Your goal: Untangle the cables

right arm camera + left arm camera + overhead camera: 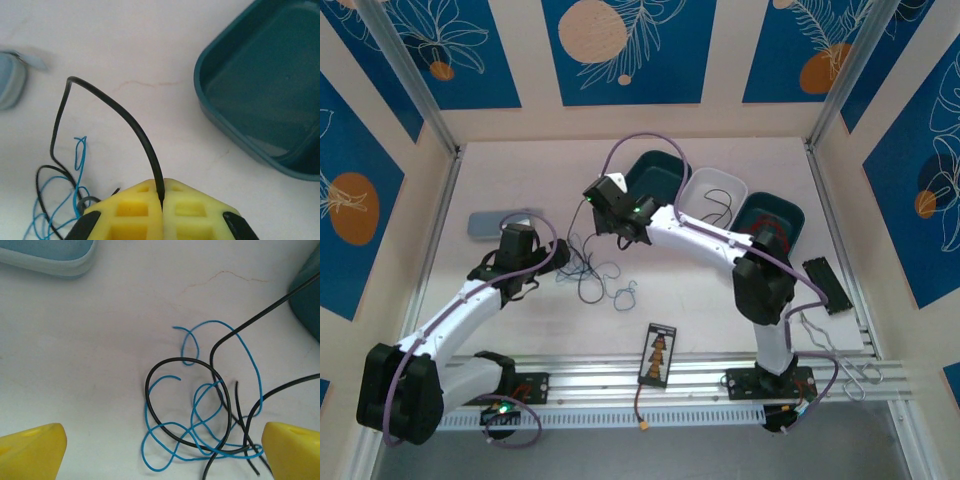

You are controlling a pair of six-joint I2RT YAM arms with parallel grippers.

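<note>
A white tabletop, faintly cracked in places, lies inside pale walls set with blue panels of leaf drawings and orange discs. Over it the right gripper (162,195) has its two yellow fingers pressed together at the tips, pinching a thin black wire (142,142) between them. From the pinch this wire rises ahead of the fingers in a curve and kinks sharply. It then drops back on the left of the fingers toward the rest of the cables (592,272), a loose tangle of thin blue and black wires lying on the table. Ahead and to the right of this gripper sits a dark teal plastic tray (265,85) with rounded corners, its floor bare. Ahead and well to the left is the edge of a pale blue-grey flat lid (9,80).

The left gripper (162,450) has its yellow fingers (35,450) spread wide apart, with nothing gripped. The tangle lies on the table between and just ahead of them, nearer the finger at the right of the wrist view. There blue loops cross a black loop, and two black strands run off ahead and to the right, toward the teal tray's corner. The pale lid sits well ahead of the other finger.

From above, a white square tray (692,190) stands just beside the teal one, to the right of the right gripper's wrist, with a thin dark wire lying in it. A second dark teal tray (790,207) follows on its far side, holding something red that is too small to make out.
</note>
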